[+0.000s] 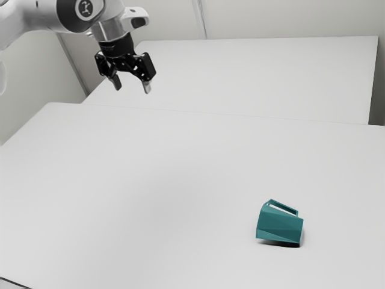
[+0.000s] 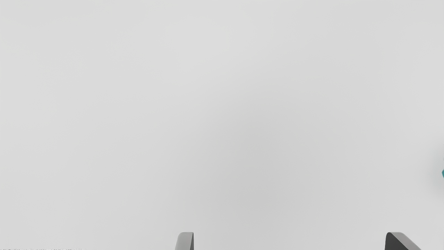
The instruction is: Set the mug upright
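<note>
High above the table, toward the exterior view's upper left, hangs my gripper [image 1: 132, 88], open and holding nothing. The teal mug [image 1: 280, 226] lies on its side on the white table, at the exterior view's lower right, its handle pointing up. A wide gap separates mug and gripper. In the wrist view the two fingertips of my gripper [image 2: 289, 239] stand far apart with bare table beyond them, and a sliver of the teal mug [image 2: 443, 173] shows at the picture's edge.
The white table [image 1: 138, 180] spreads under the arm and around the mug. Behind it is another white surface [image 1: 258, 78], with pale walls farther back. A dark line crosses the exterior view's lower left corner.
</note>
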### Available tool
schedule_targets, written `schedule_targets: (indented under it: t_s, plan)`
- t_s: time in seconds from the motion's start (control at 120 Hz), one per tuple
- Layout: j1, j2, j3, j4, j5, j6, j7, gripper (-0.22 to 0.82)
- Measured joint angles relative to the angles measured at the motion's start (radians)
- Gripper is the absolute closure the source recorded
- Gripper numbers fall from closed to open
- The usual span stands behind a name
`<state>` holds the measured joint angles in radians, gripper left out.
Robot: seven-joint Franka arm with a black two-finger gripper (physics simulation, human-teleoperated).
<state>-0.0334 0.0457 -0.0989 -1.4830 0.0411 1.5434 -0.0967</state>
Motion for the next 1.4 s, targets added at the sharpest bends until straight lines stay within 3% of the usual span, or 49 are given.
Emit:
schedule_targets:
  t_s: [0.333,0.567,0.983,1.175,1.4]
  plan:
    - [-0.019,-0.012,0.029,-0.010,-0.058,-0.005,-0.033,0.00]
    - [0.018,-0.089,0.031,-0.221,-0.388,0.019,-0.053,0.00]
    - [-0.015,-0.103,-0.047,-0.631,-0.847,0.389,0.158,0.00]
    - [-0.016,-0.032,-0.098,-0.712,-1.058,0.528,0.309,0.00]
    - [-0.012,0.046,-0.153,-0.758,-1.234,0.597,0.450,0.00]
